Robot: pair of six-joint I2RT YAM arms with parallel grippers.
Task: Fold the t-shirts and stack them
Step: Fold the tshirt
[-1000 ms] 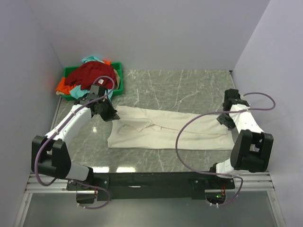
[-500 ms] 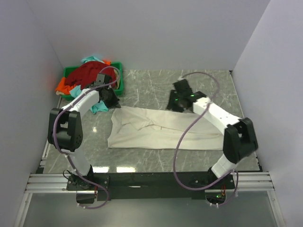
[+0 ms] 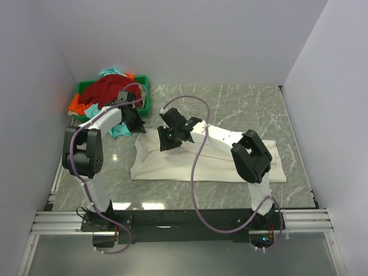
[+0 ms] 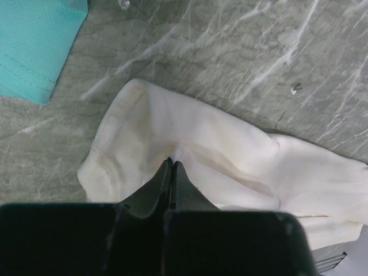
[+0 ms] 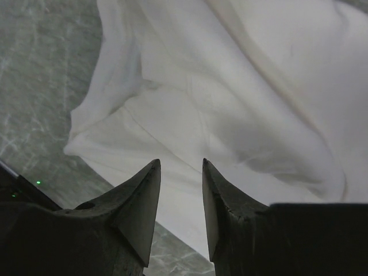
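Note:
A cream-white t-shirt point(image 3: 218, 164) lies spread lengthwise across the marble table. My left gripper point(image 3: 139, 127) is at its far left corner, shut on a pinch of the cream cloth point(image 4: 190, 144), and the cloth puckers toward the left gripper point(image 4: 172, 163). My right gripper point(image 3: 165, 141) hovers over the shirt's left part, open with nothing between its fingers. The right wrist view shows the right gripper point(image 5: 180, 165) above rumpled white cloth point(image 5: 230, 86). A dark red t-shirt point(image 3: 109, 89), an orange one point(image 3: 75, 105) and a teal one point(image 3: 119, 131) are heaped at the bin.
A green plastic bin point(image 3: 144, 81) sits at the back left corner with the shirt pile spilling over it. A teal cloth edge point(image 4: 34, 46) lies on the marble point(image 4: 241, 52) just beyond my left gripper. Grey walls close in on three sides.
My right arm has swung from the table's right side across to the shirt's left part, its jaws narrowing. The left gripper has pulled the shirt's corner back toward the bin.

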